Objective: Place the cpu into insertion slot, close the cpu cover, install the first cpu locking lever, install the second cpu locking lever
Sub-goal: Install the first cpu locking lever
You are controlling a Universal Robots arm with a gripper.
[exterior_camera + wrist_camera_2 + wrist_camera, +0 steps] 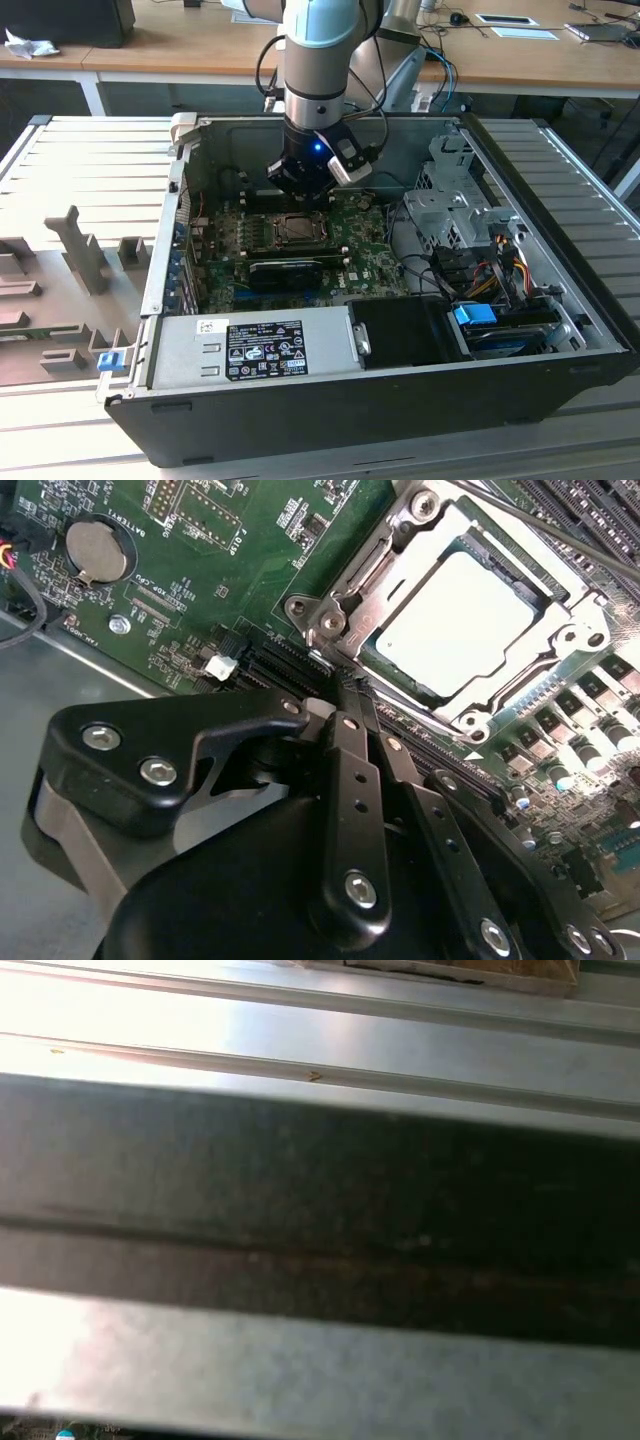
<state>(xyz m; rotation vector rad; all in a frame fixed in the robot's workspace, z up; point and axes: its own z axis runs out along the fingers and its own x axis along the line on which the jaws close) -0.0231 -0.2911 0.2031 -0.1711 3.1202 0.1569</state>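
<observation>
The small square silvery-grey cpu lies seated in the square silver-rimmed insertion slot on the green circuit board, with the thin silver cpu cover lowered around it. The black gripper, jaws closed and empty, hovers just beside the slot, inside the open black computer case.
</observation>
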